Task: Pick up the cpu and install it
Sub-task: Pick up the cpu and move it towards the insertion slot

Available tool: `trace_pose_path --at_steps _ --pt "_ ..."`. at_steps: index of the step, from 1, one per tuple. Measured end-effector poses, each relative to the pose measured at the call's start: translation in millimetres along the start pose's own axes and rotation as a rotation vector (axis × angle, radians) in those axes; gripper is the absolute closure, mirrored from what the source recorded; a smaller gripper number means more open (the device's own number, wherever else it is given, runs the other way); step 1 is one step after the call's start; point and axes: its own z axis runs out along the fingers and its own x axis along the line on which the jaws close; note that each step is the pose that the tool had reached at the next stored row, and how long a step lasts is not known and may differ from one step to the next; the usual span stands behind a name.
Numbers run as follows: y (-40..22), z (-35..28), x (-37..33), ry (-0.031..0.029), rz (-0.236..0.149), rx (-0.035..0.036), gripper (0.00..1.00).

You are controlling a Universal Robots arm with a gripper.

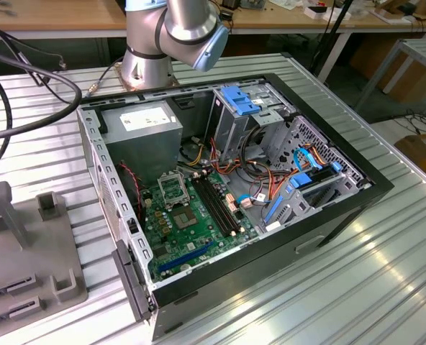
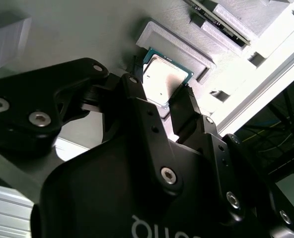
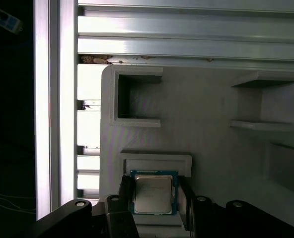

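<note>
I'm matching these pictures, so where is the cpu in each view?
First wrist view: cpu at the tool, next to a raised frame of the grey holder.
Second wrist view: cpu at the tool, by the grey holder.
Exterior view: grey holder, the shared landmark, at the exterior view's left.

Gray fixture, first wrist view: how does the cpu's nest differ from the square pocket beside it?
The cpu's nest holds the cpu; the square pocket is empty. The nest's frame looks low, the pocket's walls taller, shadowed inside. Both are the same gray, part of one fixture.
</note>
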Motion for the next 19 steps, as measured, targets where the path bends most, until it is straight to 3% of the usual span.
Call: trace_pose_path --at_steps 19 --pt "-0.2 -9.0 -0.5 0.0006 0.0 -0.0011 0.55"
